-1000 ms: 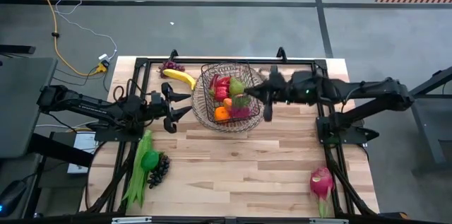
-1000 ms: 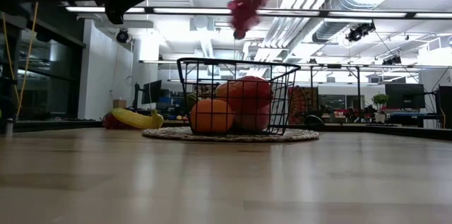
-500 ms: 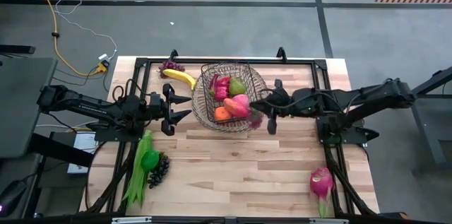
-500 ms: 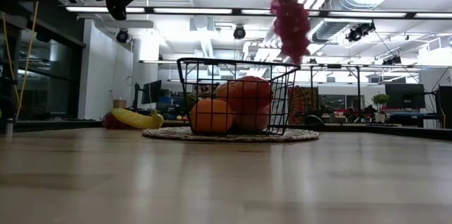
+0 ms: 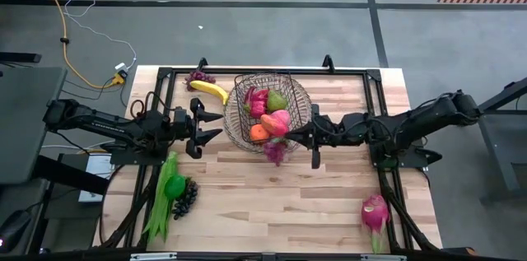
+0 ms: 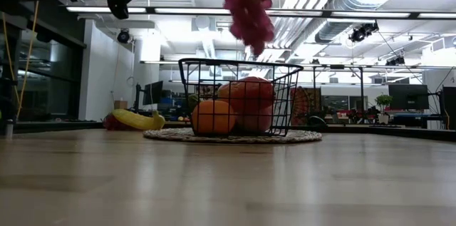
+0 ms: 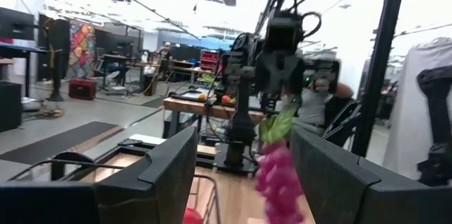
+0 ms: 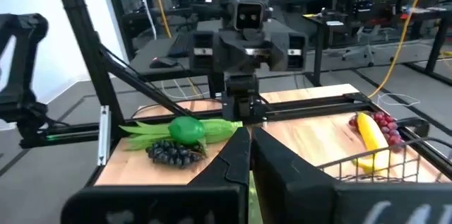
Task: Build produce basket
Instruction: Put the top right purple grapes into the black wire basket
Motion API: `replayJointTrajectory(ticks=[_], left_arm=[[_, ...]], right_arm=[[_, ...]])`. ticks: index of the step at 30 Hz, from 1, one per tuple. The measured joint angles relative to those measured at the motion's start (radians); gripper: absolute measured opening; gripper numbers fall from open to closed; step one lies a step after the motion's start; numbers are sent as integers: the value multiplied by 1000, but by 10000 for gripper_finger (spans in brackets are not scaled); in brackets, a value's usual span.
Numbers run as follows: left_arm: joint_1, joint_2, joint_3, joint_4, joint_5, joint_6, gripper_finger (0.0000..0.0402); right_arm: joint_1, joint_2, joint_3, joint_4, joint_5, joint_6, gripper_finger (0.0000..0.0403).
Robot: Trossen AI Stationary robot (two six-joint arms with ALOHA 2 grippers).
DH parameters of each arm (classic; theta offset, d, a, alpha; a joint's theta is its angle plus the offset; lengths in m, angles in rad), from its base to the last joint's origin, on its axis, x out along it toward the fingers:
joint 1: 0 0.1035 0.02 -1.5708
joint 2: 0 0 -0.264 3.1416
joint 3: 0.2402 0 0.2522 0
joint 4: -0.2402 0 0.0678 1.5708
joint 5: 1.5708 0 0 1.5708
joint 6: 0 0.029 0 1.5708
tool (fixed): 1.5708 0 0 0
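From above, the right gripper (image 5: 306, 140) hangs just off the near right corner of the basket (image 5: 236, 133), its fingers pinched shut on the stem of a bunch of purple grapes (image 5: 274, 151) that dangles past the basket's near rim over bare wood. The basket stands on a round woven tray (image 5: 303, 90) toward the far middle of the table (image 5: 280, 199) and already holds an orange (image 5: 258, 132), a pink fruit and some red and green pieces. The left gripper (image 5: 203, 130) waits just left of the basket with its fingers parted and nothing between them. A banana (image 5: 210, 91) and a second grape bunch (image 5: 198, 77) lie near the far edge, the green beans (image 5: 159, 203), a green pepper (image 5: 174, 186) and dark grapes (image 5: 185, 198) sit by the near left edge, and the dragon fruit (image 5: 374, 212) lies close to the near right corner; the wide middle of the near half is open wood. From table height, the held grapes (image 6: 249, 6) hang down almost to the level of the basket's (image 6: 285, 98) top rim, with hardly any gap between them, and the banana (image 6: 135, 120) lies to its left. The left wrist view looks between its own spread fingers (image 7: 168, 160) at the grapes (image 7: 278, 181) hanging from the other arm. The right wrist view shows its two fingers (image 8: 233, 155) pressed together, the beans (image 8: 152, 129) and pepper (image 8: 187, 128) beyond them, and the basket's rim (image 8: 374, 164) to one side.
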Motion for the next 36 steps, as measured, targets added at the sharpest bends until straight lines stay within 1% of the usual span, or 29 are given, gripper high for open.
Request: replayJointTrajectory(ticks=[3, 7, 9, 16, 24, 36], left_arm=[[0, 0, 6, 6, 26, -24, 217], [-11, 11, 27, 3, 53, -36, 217], [-26, 23, 35, -2, 52, -36, 217], [-65, 107, 88, 0, 6, -19, 217], [-67, 191, 124, -3, 2, -18, 217], [-67, 187, 126, -28, 0, -20, 217]], right_arm=[[0, 6, -59, 84, 37, -1, 0], [0, 8, -157, 235, 40, -5, 0], [0, 8, -175, 277, 37, -8, 0], [0, 0, -176, 289, 0, -7, 0], [0, 0, -176, 283, -8, -8, 0], [0, 0, -176, 282, -8, -19, 0]])
